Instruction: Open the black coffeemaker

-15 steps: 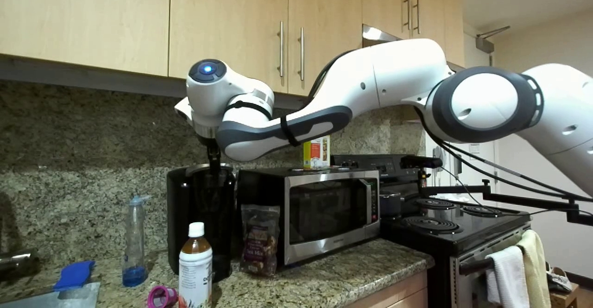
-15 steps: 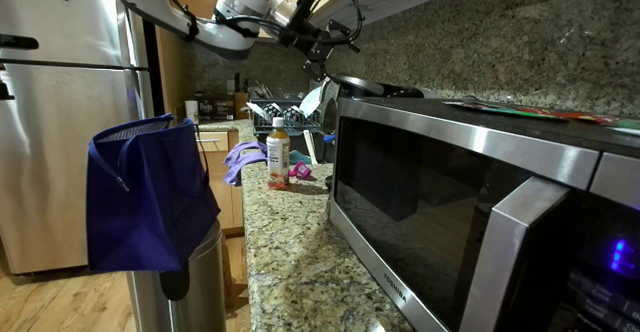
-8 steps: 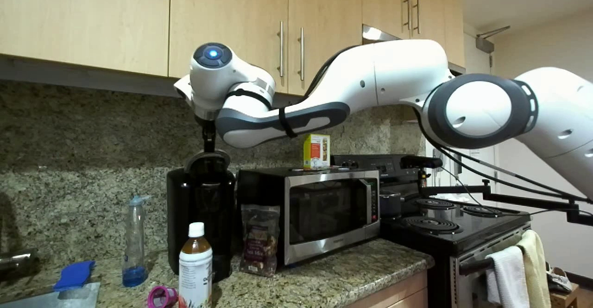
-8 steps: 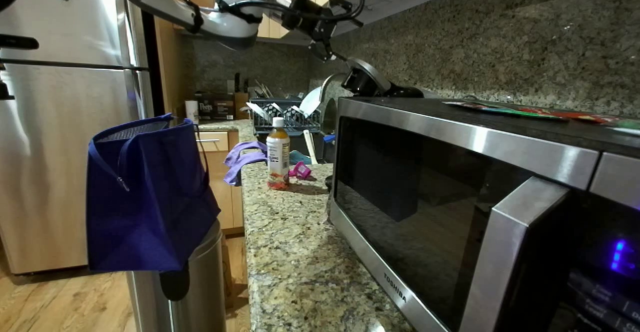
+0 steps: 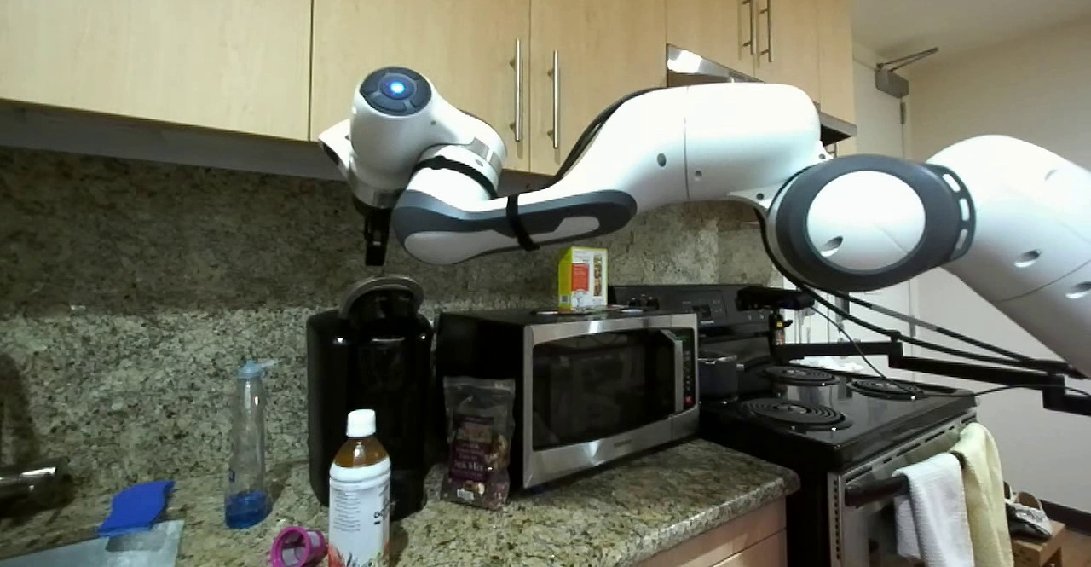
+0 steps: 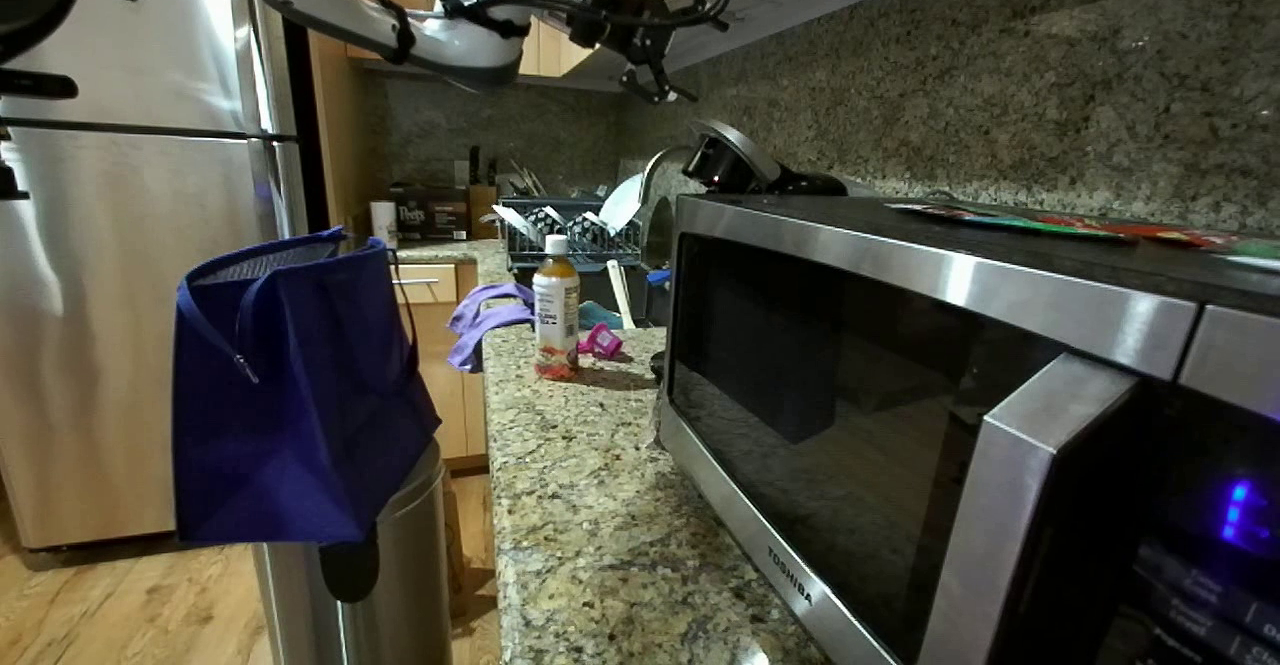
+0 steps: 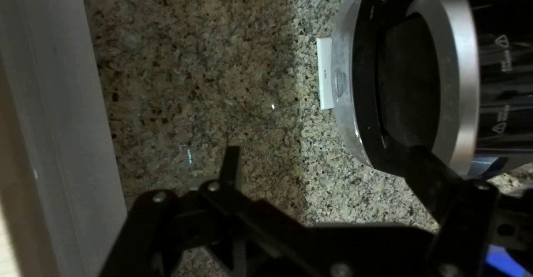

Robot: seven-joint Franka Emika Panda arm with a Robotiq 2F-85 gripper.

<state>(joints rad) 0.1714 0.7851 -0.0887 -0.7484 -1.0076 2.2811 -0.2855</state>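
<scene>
"Gripper (image 7: 325,152) first: how does it look?"

"Its two fingers (image 7: 230,164) are spread wide. It hangs just above the tilted-up lid (image 5: 381,301) of the black coffeemaker (image 5: 371,371), apart from it in both exterior views."

"Where does the black coffeemaker stand?"

"Upright on the granite counter (image 5: 648,507), just beside the microwave (image 5: 609,388), with the backsplash (image 5: 170,354) behind."

"And out front?"

"White-capped bottle (image 5: 360,490), upright, a pink cup (image 6: 603,342) just beside it. Over by the microwave's front corner, a snack bag (image 5: 479,448)."

Speckled tabletop (image 5: 614,507) carried black coffeemaker (image 5: 371,371), microwave (image 5: 588,392), snack bag (image 5: 477,448), white-capped bottle (image 5: 360,499), transparent bottle (image 5: 247,456); pink item (image 6: 603,341), perhaps small cup, lay tipped.
</scene>
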